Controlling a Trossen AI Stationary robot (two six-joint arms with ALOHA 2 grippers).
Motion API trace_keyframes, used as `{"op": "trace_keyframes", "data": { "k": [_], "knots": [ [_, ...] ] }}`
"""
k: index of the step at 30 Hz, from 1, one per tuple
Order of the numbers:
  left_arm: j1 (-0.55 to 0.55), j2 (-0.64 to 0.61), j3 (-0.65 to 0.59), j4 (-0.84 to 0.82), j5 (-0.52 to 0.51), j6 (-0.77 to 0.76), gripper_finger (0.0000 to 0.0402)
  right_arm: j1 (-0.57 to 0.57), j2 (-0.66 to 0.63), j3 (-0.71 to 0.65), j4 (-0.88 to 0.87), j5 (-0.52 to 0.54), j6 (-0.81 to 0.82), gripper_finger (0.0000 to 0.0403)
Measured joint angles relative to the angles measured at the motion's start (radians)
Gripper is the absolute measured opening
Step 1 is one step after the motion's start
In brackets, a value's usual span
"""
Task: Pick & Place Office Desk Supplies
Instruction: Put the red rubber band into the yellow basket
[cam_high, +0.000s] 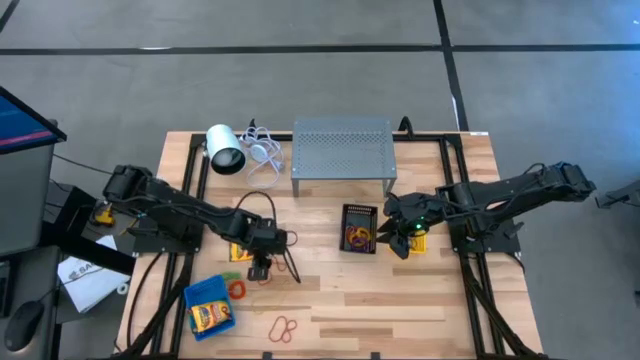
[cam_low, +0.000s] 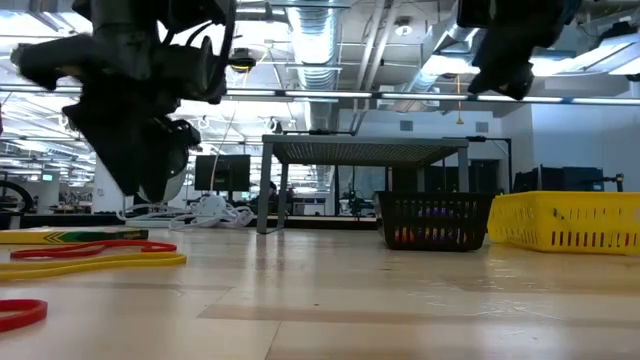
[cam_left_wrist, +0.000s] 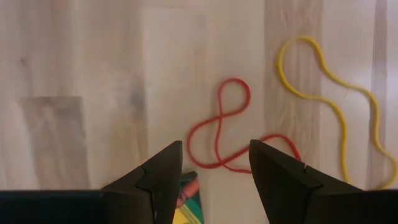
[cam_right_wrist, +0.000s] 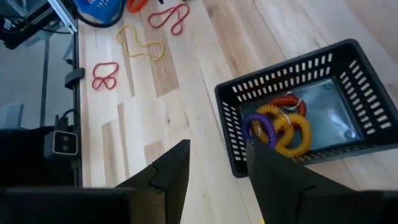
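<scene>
Left hand (cam_left_wrist: 214, 171): fingers apart, empty, poised over thin red rubber-band loop (cam_left_wrist: 227, 134) lying flat on pale wooden counter (cam_left_wrist: 81, 74), with thin yellow rubber-band loop (cam_left_wrist: 329, 102) just beside. Right hand (cam_right_wrist: 214, 165): fingers apart, empty, above counter beside small black rectangular slotted bin (cam_right_wrist: 298, 118) holding purple, yellow and orange coiled bands (cam_right_wrist: 280, 127).

No text, label or number is legible anywhere — print on the small boxes is unreadable.
</scene>
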Motion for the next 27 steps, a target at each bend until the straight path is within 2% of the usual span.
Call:
{"op": "trace_keyframes", "data": {
  "k": [6, 15, 22, 27],
  "knots": [
    [-0.041, 0.058, 0.001, 0.057, -0.002, 0.074, 0.0202, 0.006, 0.03, 0.001, 0.029, 0.004, -0.009, 0.0148],
    [-0.046, 0.141, 0.0, 0.096, -0.06, 0.094, 0.023, 0.012, 0.055, 0.002, 0.057, 0.005, -0.02, 0.0147],
    [-0.046, 0.183, 0.005, 0.106, -0.095, 0.128, 0.0218, 0.034, 0.076, 0.001, 0.072, 0.005, -0.025, 0.0147],
    [-0.045, 0.186, 0.004, 0.112, -0.108, 0.132, 0.0191, 0.049, 0.089, 0.001, 0.078, 0.005, -0.025, 0.0147]
  ]
}}
